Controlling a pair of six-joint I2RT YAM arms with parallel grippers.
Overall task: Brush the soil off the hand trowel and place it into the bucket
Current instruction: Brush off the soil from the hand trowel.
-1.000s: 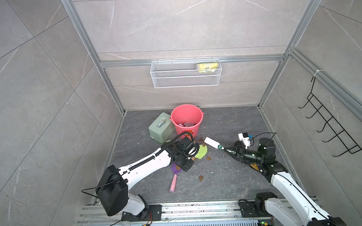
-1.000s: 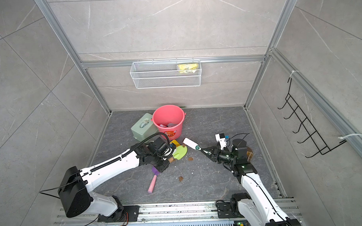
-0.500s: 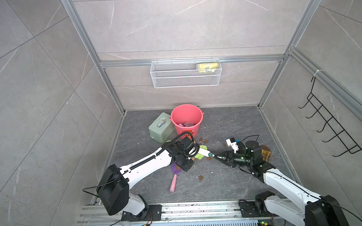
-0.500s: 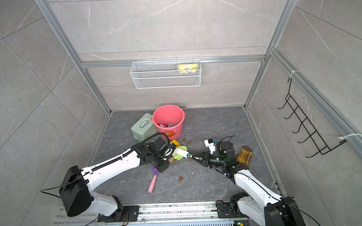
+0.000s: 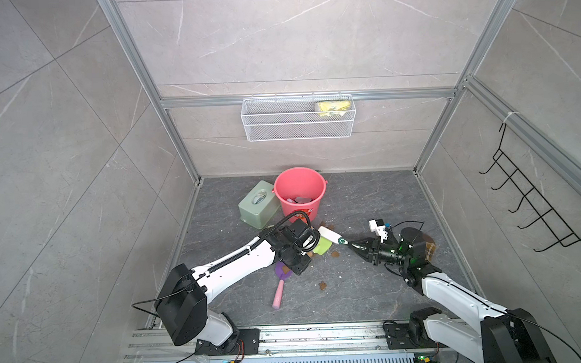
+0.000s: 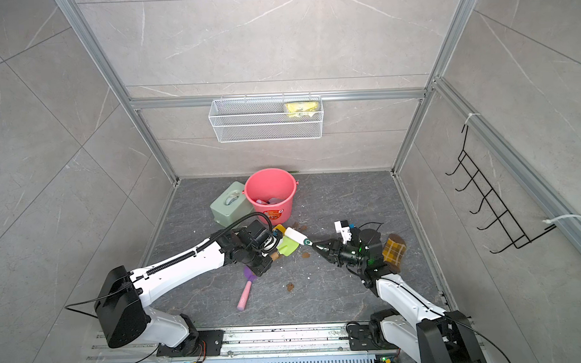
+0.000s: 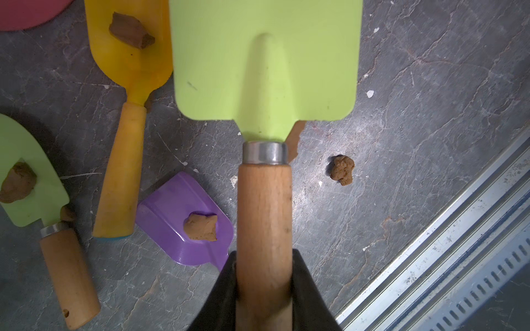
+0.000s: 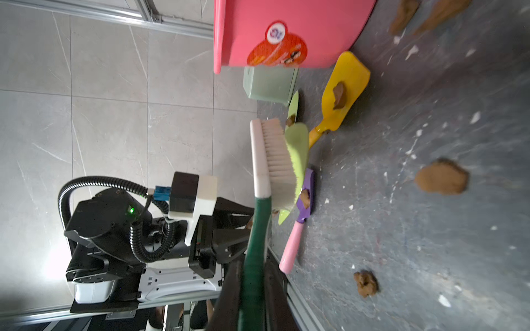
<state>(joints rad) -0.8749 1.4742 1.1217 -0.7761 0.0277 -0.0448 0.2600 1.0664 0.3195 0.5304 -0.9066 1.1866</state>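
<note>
The hand trowel has a lime-green blade (image 7: 266,63) and a wooden handle (image 7: 263,206). My left gripper (image 7: 263,255) is shut on that handle and holds it low over the floor in front of the coral-pink bucket (image 5: 299,192). My right gripper (image 8: 253,263) is shut on the green handle of a white brush (image 8: 275,163). The bristles lie against the green blade (image 5: 321,246). Brown soil lumps (image 5: 322,285) lie loose on the dark floor, one of them (image 7: 341,169) beside the trowel handle.
A yellow trowel (image 7: 129,57), a second green trowel (image 7: 25,177) and a purple scoop (image 7: 183,220) with a pink handle (image 5: 279,294) lie near the left gripper, each carrying a lump. A sage-green box (image 5: 258,205) stands left of the bucket. A checked cloth (image 5: 429,247) lies behind the right wrist.
The right arm swung the brush left and down onto the green blade, then drew it slightly back to the right. The left arm has held the trowel almost still.
</note>
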